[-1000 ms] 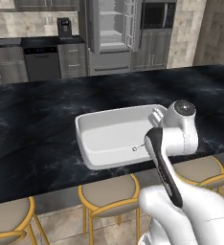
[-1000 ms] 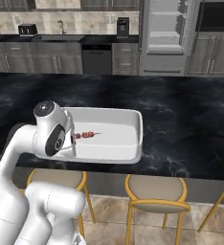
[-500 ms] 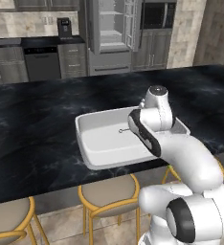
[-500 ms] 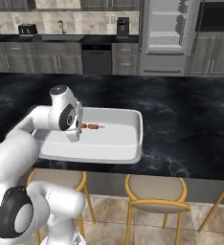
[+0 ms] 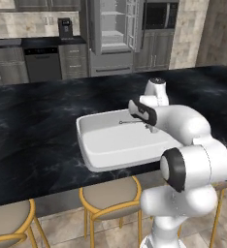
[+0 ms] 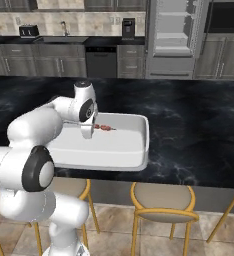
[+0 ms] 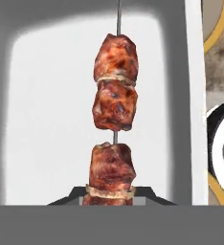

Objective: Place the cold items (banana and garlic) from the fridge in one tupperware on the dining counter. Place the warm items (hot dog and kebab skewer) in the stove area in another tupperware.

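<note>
The two-finger gripper (image 7: pixel 111 198) was closed on the thin metal kebab skewer with browned meat chunks (image 7: pixel 113 117); light, rigid rod, projecting beyond the jaws; chunks likely soft, greasy.

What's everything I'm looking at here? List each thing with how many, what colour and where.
Shallow rectangular tupperware tray: one, white, on the island near its front edge.
Kebab skewer of meat chunks on a thin metal stick: one, reddish-brown, held over the tray.
Long marble-topped dining counter: one, black with white veins, across the middle.
Round stools: several, tan seats on yellow frames, under the counter's front.
Tall French-door fridge: one, grey steel, doors open, back wall.
Dishwasher: one, black, left of the fridge.
Coffee maker: one, black, on the back worktop.
Toaster: one, black, back worktop.
Robot arm: one, white with dark joints.
Gripper: one, shut on the skewer.
</note>
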Controlling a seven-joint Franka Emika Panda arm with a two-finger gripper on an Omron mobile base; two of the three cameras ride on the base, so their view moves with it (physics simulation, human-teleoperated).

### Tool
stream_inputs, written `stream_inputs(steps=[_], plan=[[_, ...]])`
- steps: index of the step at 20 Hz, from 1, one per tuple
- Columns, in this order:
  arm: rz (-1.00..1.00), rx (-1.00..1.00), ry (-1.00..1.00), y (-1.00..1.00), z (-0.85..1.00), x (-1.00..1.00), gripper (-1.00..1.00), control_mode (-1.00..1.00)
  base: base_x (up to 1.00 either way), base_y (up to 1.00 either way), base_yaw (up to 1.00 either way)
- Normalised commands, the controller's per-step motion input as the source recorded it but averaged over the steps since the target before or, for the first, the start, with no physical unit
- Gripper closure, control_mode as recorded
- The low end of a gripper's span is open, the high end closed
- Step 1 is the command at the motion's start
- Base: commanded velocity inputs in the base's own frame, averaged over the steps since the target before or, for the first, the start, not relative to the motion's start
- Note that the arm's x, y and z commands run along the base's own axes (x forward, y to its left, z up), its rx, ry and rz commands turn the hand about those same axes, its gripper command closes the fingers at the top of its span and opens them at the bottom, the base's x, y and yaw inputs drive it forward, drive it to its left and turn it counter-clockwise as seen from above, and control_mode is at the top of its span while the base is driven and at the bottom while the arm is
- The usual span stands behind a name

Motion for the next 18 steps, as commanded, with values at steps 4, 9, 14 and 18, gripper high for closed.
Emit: stream_inputs(steps=[4,9,14,18], plan=[[0.05,0.04,0.10,0.00,-0.67,0.40,1.00,-1.00,0.00,0.00,0.00],[0.04,0.03,0.07,0.00,-0.61,0.38,1.00,-1.00,0.00,0.00,0.00],[0.00,0.04,0.00,-0.01,-0.50,0.26,1.00,-1.00,0.00,0.00,0.00],[0.00,0.04,0.00,-0.06,-0.37,0.21,1.00,-1.00,0.00,0.00,0.00]])
